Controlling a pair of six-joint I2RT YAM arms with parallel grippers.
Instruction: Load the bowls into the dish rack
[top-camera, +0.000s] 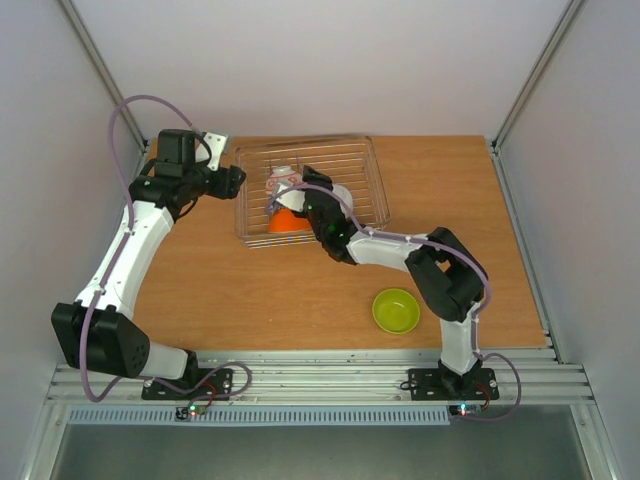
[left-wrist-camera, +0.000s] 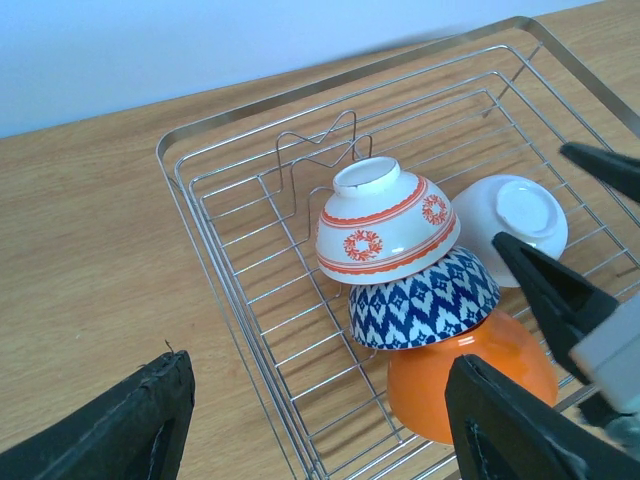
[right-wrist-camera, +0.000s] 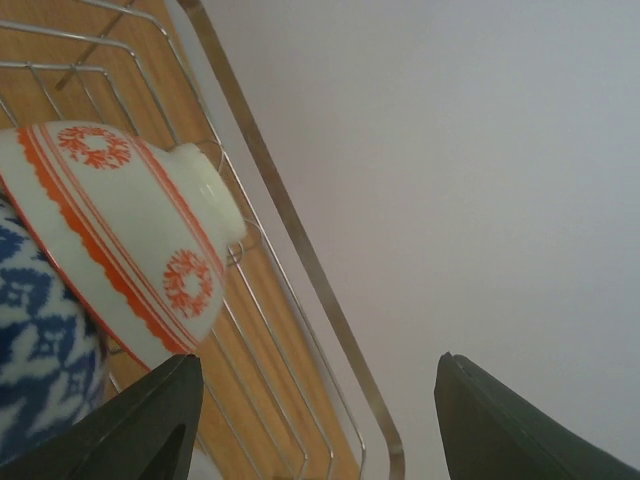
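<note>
The dish rack (top-camera: 362, 170) is a wire tray at the back of the table. Three bowls lean stacked in it: white with red pattern (left-wrist-camera: 385, 222), blue-and-white zigzag (left-wrist-camera: 425, 300) and orange (left-wrist-camera: 470, 378); a plain white (left-wrist-camera: 515, 212) one stands to their right. The yellow-green bowl (top-camera: 396, 310) sits on the table in front of the right arm. My left gripper (top-camera: 238, 180) is open and empty at the rack's left edge. My right gripper (top-camera: 308, 190) is open and empty over the rack, its fingers (left-wrist-camera: 555, 285) beside the white bowl. The red-patterned bowl (right-wrist-camera: 120, 230) fills the left of the right wrist view.
The rack's metal rim (right-wrist-camera: 300, 250) runs close past the right gripper. A raised wire divider (left-wrist-camera: 320, 150) stands behind the bowls. Bare wooden table (top-camera: 280, 290) lies in front of the rack. White walls enclose the table on three sides.
</note>
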